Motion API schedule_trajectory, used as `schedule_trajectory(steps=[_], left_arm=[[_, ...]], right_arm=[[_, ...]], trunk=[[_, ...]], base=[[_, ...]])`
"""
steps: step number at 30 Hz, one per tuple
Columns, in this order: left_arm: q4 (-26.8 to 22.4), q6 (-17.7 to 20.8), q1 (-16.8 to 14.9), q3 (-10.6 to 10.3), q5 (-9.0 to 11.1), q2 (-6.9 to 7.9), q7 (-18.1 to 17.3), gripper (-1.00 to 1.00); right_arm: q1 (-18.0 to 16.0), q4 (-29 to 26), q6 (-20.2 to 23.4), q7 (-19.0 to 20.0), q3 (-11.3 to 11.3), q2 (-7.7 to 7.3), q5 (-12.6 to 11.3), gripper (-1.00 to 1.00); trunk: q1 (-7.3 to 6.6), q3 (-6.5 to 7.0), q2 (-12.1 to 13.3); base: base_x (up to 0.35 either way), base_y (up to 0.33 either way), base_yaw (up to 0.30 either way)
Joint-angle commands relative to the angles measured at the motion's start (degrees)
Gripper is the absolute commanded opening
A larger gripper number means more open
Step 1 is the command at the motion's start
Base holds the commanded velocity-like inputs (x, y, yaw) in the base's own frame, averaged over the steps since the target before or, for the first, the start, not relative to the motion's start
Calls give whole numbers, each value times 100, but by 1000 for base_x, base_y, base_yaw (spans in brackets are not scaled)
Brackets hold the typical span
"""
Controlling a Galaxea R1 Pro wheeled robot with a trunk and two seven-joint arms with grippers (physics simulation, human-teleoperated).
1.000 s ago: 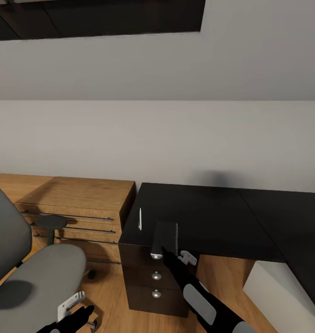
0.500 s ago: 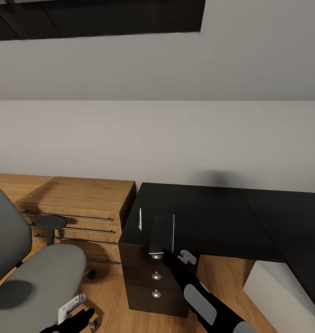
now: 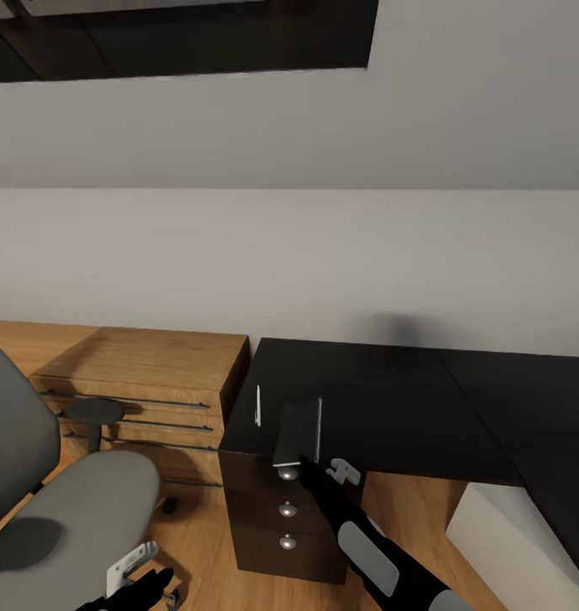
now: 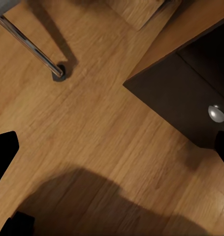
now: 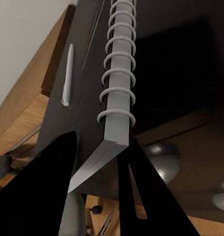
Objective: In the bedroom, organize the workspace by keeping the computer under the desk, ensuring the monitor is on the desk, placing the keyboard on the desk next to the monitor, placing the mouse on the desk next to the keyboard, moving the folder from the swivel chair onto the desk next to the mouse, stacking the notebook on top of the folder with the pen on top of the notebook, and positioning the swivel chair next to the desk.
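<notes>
The grey spiral-bound notebook (image 3: pixel 298 431) hangs over the front left corner of the black desk (image 3: pixel 383 399), its near end past the edge above the drawer knobs (image 3: pixel 287 508). My right gripper (image 3: pixel 300 461) is shut on the notebook's near corner (image 5: pixel 112 142), one black finger (image 5: pixel 50 196) on each side. The white pen (image 3: pixel 257 405) lies on the desk just left of the notebook (image 5: pixel 116 83). The grey swivel chair (image 3: pixel 64 509) stands at the lower left with a bare seat. My left gripper (image 3: pixel 141 585) hangs open low beside the chair, over the floor (image 4: pixel 92 137).
A light wooden drawer cabinet (image 3: pixel 145 390) stands against the wall left of the desk. The pale computer case (image 3: pixel 510 535) sits under the desk's right part. One chrome chair leg with its caster (image 4: pixel 56 73) and a desk drawer knob (image 4: pixel 216 113) are near the left gripper.
The notebook in my right gripper has shifted slightly left and farther over the desk and tilted flatter. The head view has tipped a little. The left arm has barely moved.
</notes>
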Motion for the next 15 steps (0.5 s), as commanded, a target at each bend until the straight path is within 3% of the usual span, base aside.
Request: schedule_trajectory(steps=[1,11,15], left_arm=[[-10,15,-1,-2,60,2,43,100],[-10,-156,-2,-14,45,-6,40,100],[-4,-174,0,-15,-174,-19,40,100]], right_arm=[[-8,7,-42,51,27,-4,-67,-100],[-3,-3,-36,248,18,-20,-66,-100],[-3,-17,-36,256,18,-55,-66,-100]], trunk=[[-23,12,38],[-242,192,439],[-330,264,600]], base=[[0,0,0],[0,0,0],[0,0,0]])
